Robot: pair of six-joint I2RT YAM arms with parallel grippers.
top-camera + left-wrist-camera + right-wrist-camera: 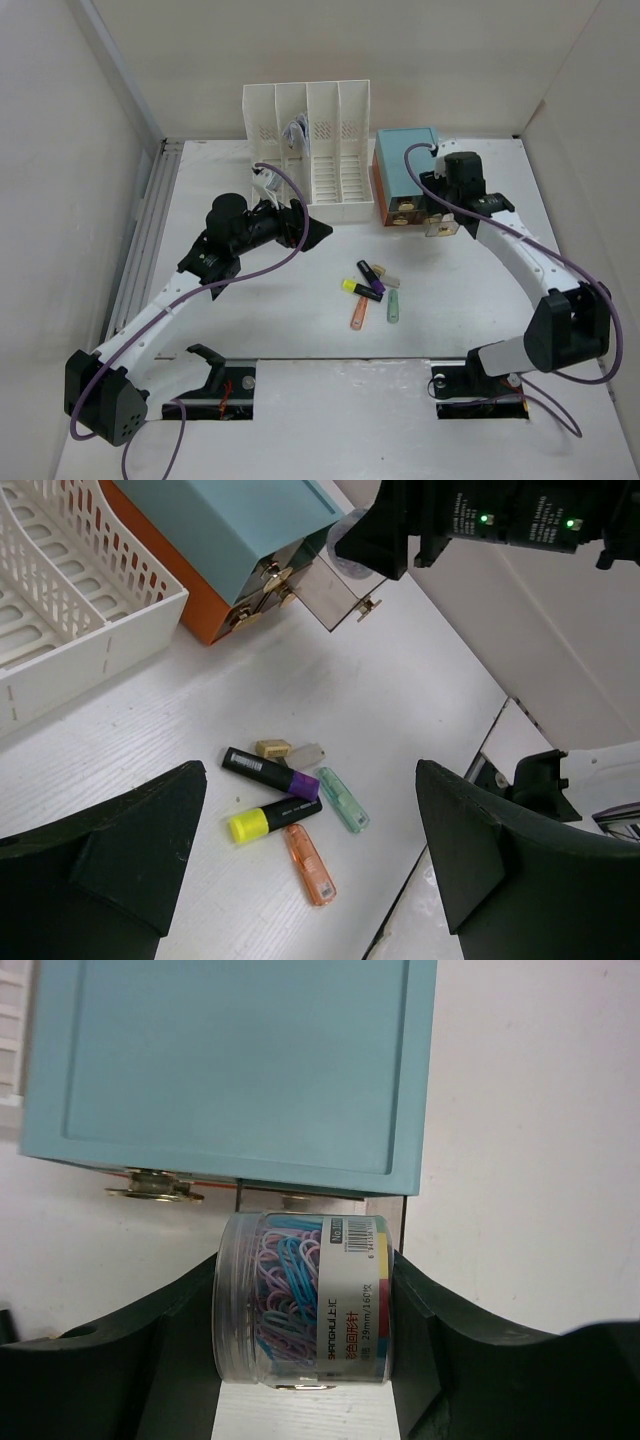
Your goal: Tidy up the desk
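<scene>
The white desk (300, 320) carries a loose cluster: a purple-capped black highlighter (270, 773), a yellow-capped one (272, 818), an orange one (310, 863), a green one (343, 798) and two small erasers (288, 751). My left gripper (300, 228) is open and empty, above the desk left of the cluster; it also shows in the left wrist view (310, 815). My right gripper (305, 1300) is shut on a clear jar of coloured paper clips (300, 1295), over the open see-through drawer (340, 590) of the teal-topped box (405, 165).
A white slotted file rack (310, 150) stands at the back, left of the drawer box, holding a crumpled blue-grey cloth-like item. A ridged metal rail (145, 240) runs along the left edge. Two cut-outs (215, 385) hold the arm bases at the front.
</scene>
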